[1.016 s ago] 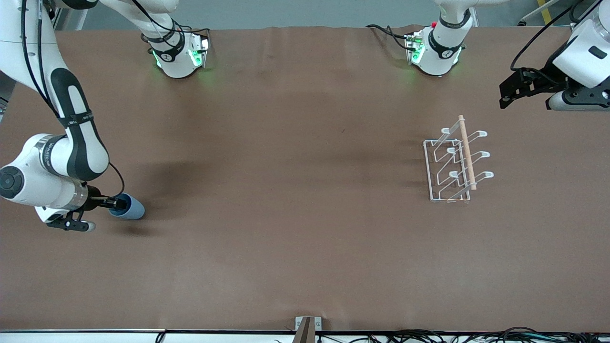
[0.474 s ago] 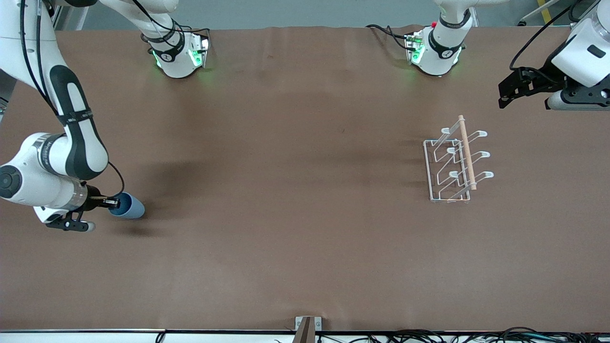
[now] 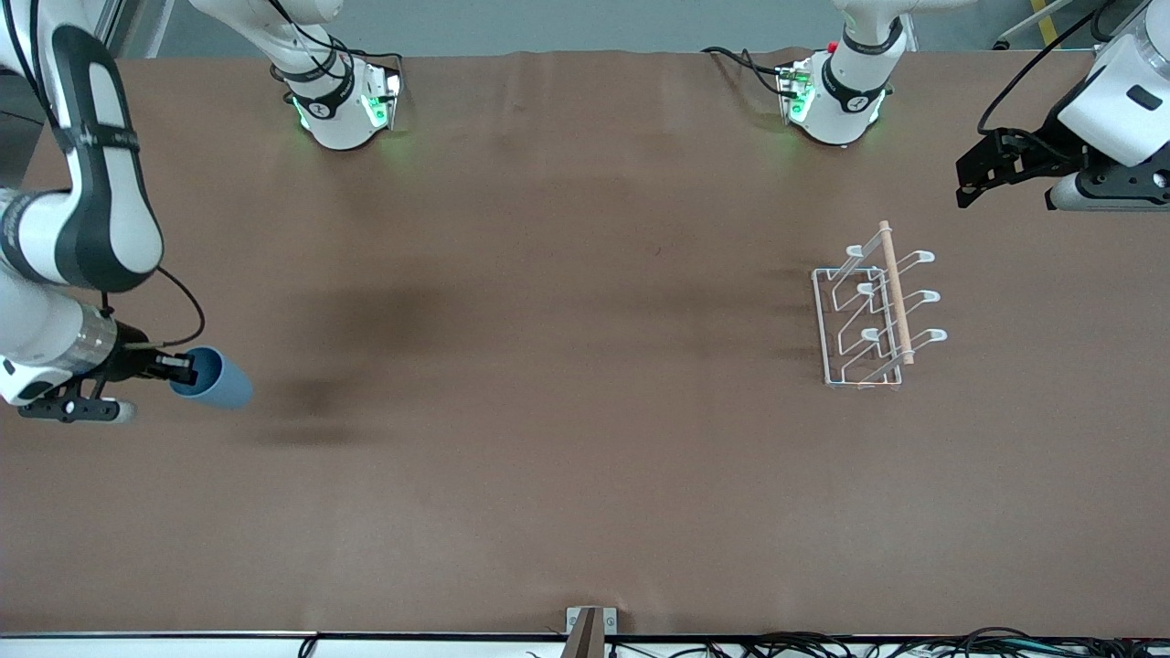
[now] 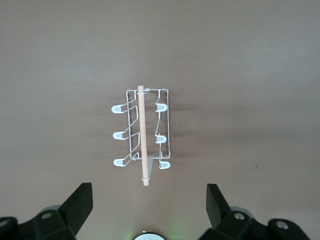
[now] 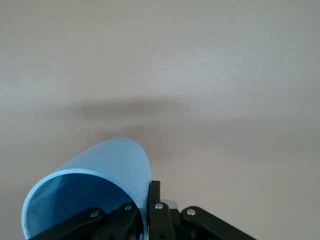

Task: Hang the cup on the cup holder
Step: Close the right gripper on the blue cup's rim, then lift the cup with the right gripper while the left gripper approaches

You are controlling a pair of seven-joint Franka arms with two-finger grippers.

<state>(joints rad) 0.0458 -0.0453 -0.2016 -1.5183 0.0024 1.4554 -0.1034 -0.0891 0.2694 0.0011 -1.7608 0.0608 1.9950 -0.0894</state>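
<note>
Right gripper (image 3: pixel 183 369) jaws pinching the cup (image 3: pixel 212 377) rim – lifted, left gripper (image 3: pixel 971 178) jaws spread wide – waiting, empty

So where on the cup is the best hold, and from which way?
By the rim wall at its open mouth, as the right gripper has it: one finger inside, one outside. The cup is handleless and lies tilted with its mouth toward the gripper, so a pinch from the mouth end leaves the opening mostly free for a prong of the holder.
</note>
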